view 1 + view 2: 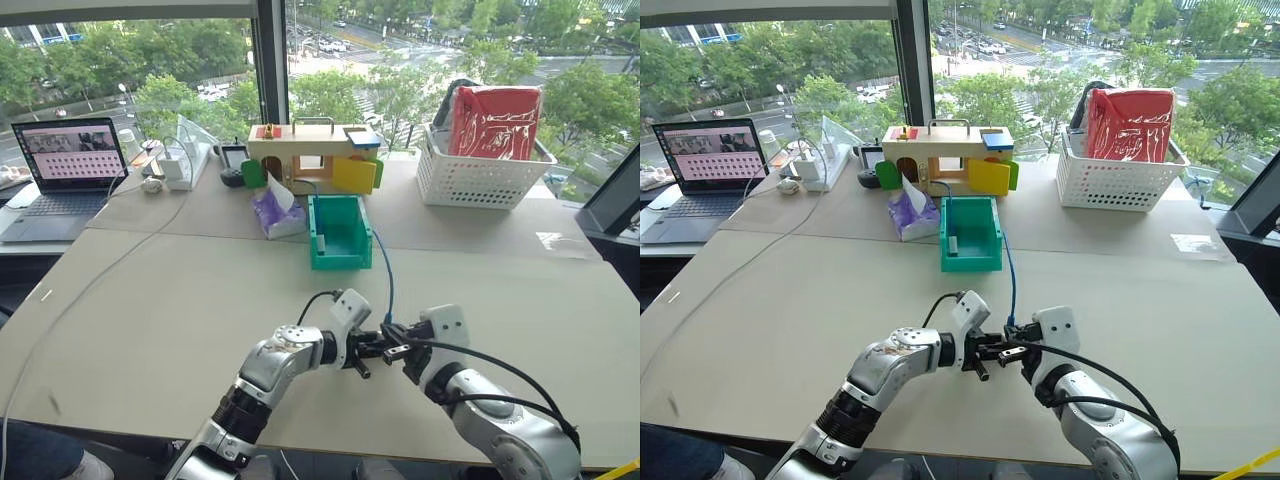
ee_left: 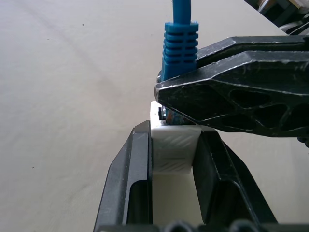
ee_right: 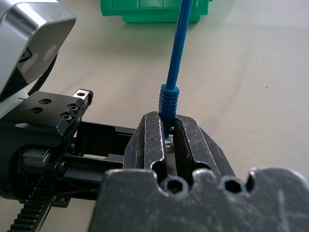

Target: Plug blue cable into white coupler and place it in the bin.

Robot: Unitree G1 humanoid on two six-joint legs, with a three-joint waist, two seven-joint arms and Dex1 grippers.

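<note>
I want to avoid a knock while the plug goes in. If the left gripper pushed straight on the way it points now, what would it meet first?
Probably the right gripper: its fingers, shut on the blue cable plug, lie right across the left gripper, which holds the white coupler. Depth is unclear.

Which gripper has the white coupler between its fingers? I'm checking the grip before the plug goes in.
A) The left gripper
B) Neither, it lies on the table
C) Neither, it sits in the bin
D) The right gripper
A: in the left wrist view the white coupler sits clamped between the left gripper's own fingers, while the right gripper is shut on the blue cable at its plug.
</note>
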